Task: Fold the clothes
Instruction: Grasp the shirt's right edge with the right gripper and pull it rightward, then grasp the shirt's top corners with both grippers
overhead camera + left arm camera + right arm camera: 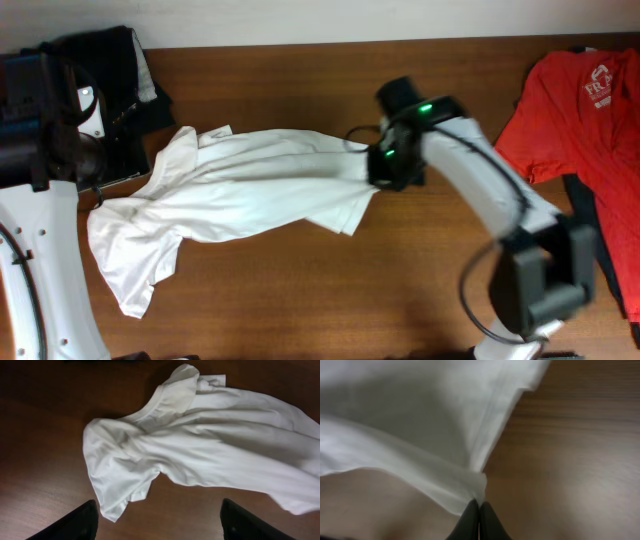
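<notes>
The white shirt (240,190) lies crumpled and stretched across the middle-left of the wooden table, also seen in the left wrist view (200,445) and the right wrist view (420,425). My right gripper (385,165) is shut on the shirt's right edge; the fabric is pinched between its closed fingertips (479,505) and pulled taut. My left gripper (157,522) is open and empty, held above the table near a sleeve; in the overhead view it is hidden under the left arm.
A red T-shirt with white print (575,110) lies at the right edge over a dark garment (590,240). Black clothing (115,60) is piled at the back left by the left gripper.
</notes>
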Controlling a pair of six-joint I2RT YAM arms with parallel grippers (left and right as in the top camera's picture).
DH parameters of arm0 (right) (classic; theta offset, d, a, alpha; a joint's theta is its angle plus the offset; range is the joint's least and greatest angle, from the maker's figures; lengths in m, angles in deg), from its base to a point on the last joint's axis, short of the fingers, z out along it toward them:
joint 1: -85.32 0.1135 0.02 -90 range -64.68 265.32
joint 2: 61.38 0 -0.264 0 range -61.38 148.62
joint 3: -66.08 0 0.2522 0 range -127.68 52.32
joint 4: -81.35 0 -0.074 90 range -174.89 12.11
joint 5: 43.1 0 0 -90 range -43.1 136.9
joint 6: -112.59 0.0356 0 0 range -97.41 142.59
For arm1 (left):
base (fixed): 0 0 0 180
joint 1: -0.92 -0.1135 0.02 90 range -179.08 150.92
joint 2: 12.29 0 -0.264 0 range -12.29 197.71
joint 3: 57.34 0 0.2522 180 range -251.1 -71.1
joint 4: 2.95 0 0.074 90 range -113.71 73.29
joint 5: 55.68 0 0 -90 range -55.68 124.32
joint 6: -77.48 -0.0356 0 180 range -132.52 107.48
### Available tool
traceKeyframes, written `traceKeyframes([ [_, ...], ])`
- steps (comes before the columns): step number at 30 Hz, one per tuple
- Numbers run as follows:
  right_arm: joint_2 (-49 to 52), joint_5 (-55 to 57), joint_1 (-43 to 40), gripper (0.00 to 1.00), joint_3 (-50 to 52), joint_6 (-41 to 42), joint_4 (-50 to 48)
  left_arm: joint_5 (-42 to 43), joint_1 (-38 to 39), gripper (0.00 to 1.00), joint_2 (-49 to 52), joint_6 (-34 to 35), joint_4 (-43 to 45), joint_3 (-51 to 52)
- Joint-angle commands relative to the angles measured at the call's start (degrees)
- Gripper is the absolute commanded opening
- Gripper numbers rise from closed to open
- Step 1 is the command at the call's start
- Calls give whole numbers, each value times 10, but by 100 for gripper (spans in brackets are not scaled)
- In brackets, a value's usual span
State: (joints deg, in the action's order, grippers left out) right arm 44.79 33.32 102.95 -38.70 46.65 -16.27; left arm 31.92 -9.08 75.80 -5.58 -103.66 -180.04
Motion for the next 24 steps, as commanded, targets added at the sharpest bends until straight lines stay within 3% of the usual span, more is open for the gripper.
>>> traceKeyframes([
  [1, -117, 60, -54, 4, -58, -17, 78, 21, -2, 78, 14, -1, 2, 2],
  [6, -248, 81, -102, 4, -62, -28, 184, 70, -1, 78, 50, -1, 22, 2],
  [11, -286, 114, -101, 4, -45, -26, 287, 123, 21, 78, 97, -1, 76, 2],
  [14, -318, 230, -102, 4, 31, 69, 287, 120, 60, 78, 128, -10, 90, 2],
  [15, -325, 265, -103, 12, 51, 101, 287, 121, 71, 78, 140, -10, 90, 2],
  [16, -327, 285, -106, 75, 67, 114, 287, 120, 82, 78, 153, -10, 90, 2],
  [19, -319, 285, -117, 99, 71, 114, 280, 120, 99, 78, 195, -10, 90, 2],
  [21, -311, 284, -117, 99, 71, 105, 237, 121, 110, 77, 242, -10, 90, 2],
  [22, -305, 284, -116, 99, 71, 104, 204, 121, 116, 69, 269, -10, 92, 2],
  [24, -289, 266, -116, 82, 71, 69, 153, 120, 124, 57, 305, -10, 97, 2],
])
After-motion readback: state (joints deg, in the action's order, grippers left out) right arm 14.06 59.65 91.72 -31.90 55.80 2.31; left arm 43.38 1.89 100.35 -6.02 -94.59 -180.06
